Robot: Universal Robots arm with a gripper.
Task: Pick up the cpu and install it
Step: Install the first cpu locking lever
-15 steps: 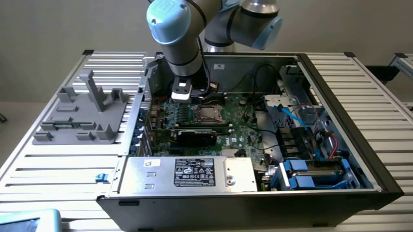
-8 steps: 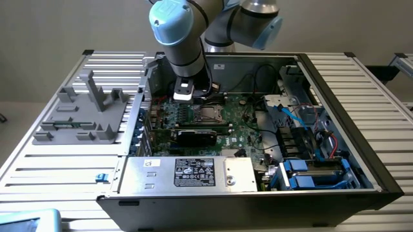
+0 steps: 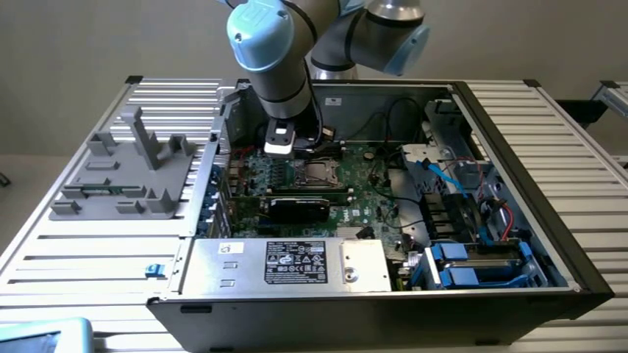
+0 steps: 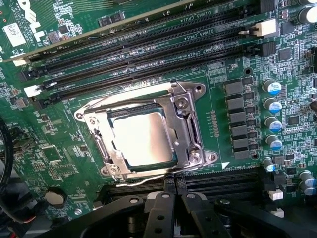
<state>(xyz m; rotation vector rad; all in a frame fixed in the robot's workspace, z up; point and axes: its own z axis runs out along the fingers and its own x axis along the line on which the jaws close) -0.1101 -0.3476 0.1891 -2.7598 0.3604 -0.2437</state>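
Nearest you, the gripper has its two black fingers pinched together on nothing, hanging just above the board. Just beyond them the cpu lies flat in its socket, with the metal frame down around its edges. I judge the placing step done. Any move from here calls for keeping clear of that frame and the memory slots beyond.

The cpu is gleaming, smooth silvery metal; the socket frame is shining, polished steel; the motherboard is looking matt green.
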